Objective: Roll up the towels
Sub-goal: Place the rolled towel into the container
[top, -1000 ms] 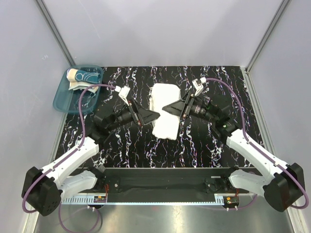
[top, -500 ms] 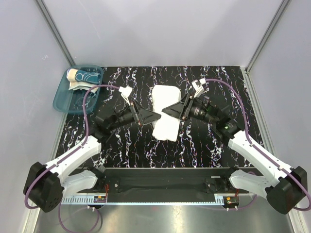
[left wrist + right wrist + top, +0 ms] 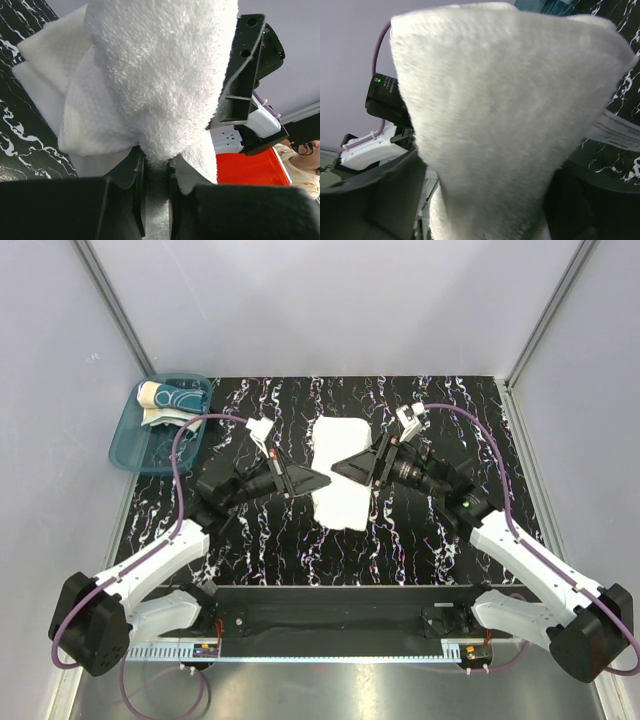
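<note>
Above the table (image 3: 260,540), a fluffy white towel (image 3: 340,505) bunches up, left jaws pinching it, right jaws straddling, grip unclear.

I reach forward and inward from both sides, wrists raised, hands meeting tip to tip, my left hand (image 3: 322,479) pinched tight on a fold of towel (image 3: 340,440), my right hand (image 3: 338,466) spread wide with towel between its fingers (image 3: 380,200).

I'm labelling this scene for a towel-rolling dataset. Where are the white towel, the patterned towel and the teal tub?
white towel (image 3: 342,508), top external view, its bare near end.
patterned towel (image 3: 168,398), top external view, its printed upper face.
teal tub (image 3: 138,448), top external view, its bare near-left part.
</note>
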{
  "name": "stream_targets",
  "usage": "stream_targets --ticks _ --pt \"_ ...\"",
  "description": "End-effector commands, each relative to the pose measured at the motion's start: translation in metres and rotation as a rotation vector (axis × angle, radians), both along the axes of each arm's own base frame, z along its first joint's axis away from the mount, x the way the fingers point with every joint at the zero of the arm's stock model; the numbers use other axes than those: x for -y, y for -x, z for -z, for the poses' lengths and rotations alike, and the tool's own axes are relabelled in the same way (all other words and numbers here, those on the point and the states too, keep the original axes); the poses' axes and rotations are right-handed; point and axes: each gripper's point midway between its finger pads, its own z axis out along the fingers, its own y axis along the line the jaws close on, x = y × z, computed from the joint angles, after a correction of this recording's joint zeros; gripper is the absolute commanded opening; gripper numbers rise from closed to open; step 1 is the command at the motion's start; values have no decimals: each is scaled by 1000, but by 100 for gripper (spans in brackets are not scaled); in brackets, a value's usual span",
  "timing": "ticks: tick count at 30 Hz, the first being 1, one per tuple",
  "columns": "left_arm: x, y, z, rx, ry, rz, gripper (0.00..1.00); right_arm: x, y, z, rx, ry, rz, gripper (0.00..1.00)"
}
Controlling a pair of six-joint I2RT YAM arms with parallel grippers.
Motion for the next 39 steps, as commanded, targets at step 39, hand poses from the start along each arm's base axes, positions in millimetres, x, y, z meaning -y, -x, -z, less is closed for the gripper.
stream_targets --ticks 39 --pt "-366 -133 7 -228 -240 -1159 0 64 -20 27 -44 328 362 100"
